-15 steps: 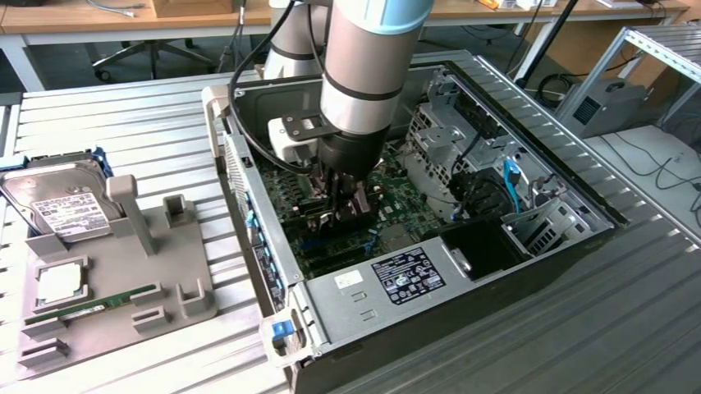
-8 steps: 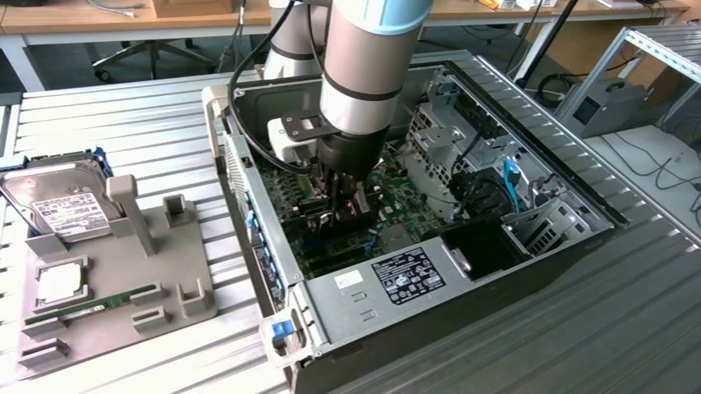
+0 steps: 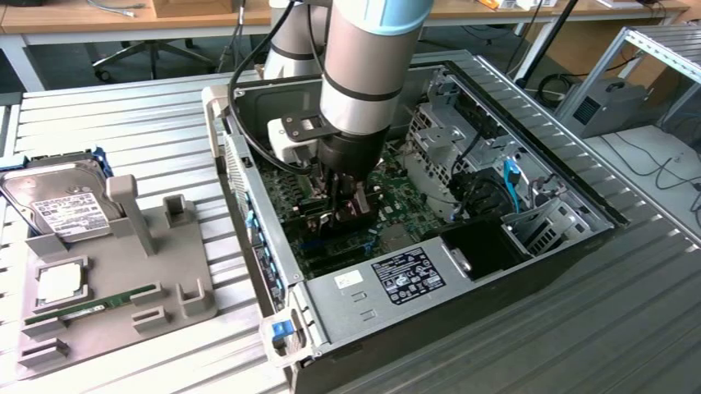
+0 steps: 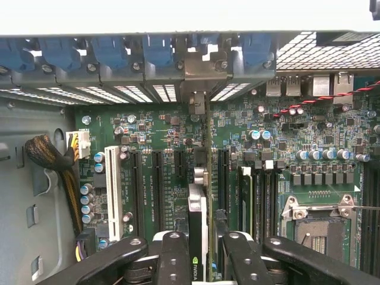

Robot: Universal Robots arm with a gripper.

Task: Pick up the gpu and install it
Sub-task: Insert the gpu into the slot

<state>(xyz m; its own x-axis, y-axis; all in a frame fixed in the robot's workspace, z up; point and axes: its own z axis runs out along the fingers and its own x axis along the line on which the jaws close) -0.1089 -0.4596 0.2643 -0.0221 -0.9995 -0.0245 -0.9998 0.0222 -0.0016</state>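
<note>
Fingers [image 4: 172, 261] grip the gpu [image 4: 198, 217] edge-on above the motherboard slots [image 4: 157, 184]; you've got pickup done, seating looks unfinished.

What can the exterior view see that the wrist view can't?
Exterior view: the robot arm, the whole computer case, and next to the case a grey holder carrying a hard drive and a memory stick. Wrist view: a white slot, blue clips, the processor socket, and the gpu edge-on in the closed gripper. Both: the green motherboard and the gripper inside the case.
</note>
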